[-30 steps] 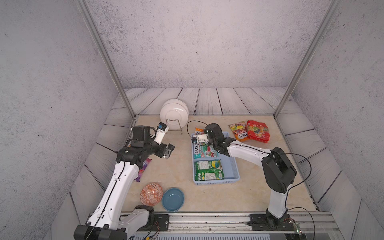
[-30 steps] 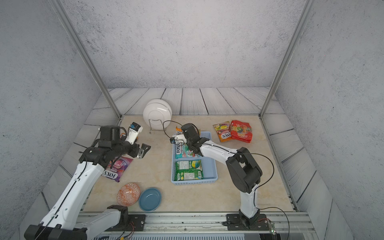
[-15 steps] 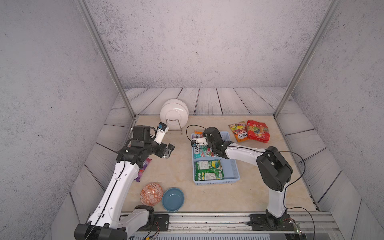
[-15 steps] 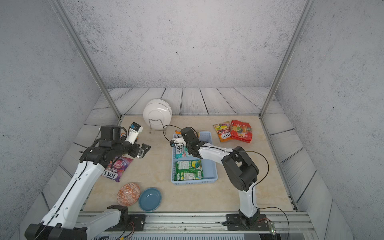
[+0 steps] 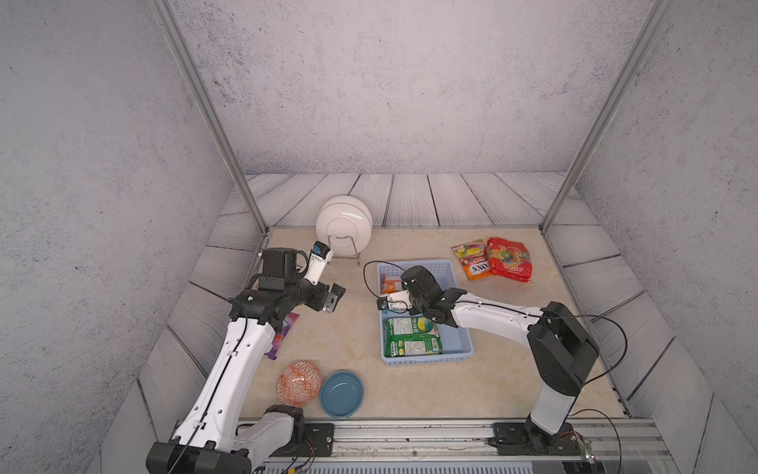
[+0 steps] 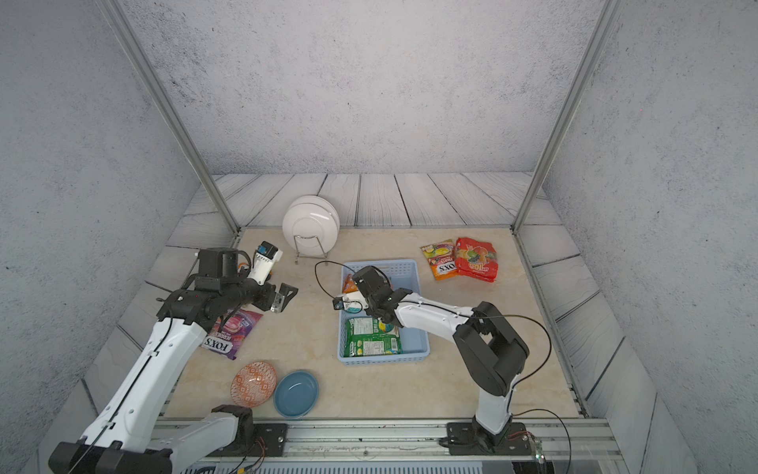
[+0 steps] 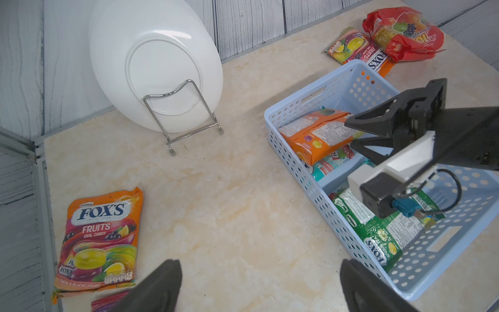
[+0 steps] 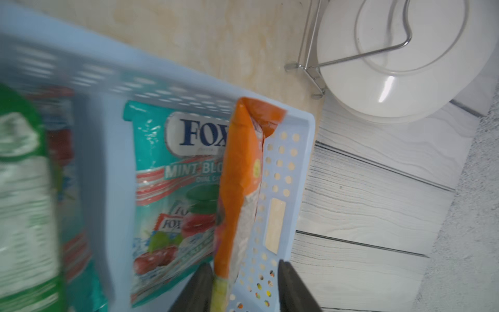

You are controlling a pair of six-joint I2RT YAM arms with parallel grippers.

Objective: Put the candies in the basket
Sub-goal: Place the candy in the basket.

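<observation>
In both top views the basket (image 5: pixel 426 358) holds the green bag (image 5: pixel 412 336); the red bag (image 5: pixel 508 260) lies beyond. Left wrist: your left fingers (image 7: pixel 162 286) gape empty. Right wrist: right fingers (image 8: pixel 197 291) stand apart, the upended orange bag (image 8: pixel 240 175) between them in the basket, ungripped; withdraw straight so it topples inward.

The shallow light blue plastic basket (image 5: pixel 426 358) stands in the middle of the beige stone tabletop (image 5: pixel 348 328). Inside it, the green plastic candy bag (image 5: pixel 412 338) lies at the near end. The orange plastic candy bag (image 7: pixel 318 135) leans near the far wall, partly over the teal plastic candy bag (image 8: pixel 172 189). Behind the basket, to the right, the red fruit-printed plastic bag (image 5: pixel 508 260) touches a second orange bag (image 5: pixel 471 262). The purple plastic candy bag (image 6: pixel 231 334) lies far left.
</observation>
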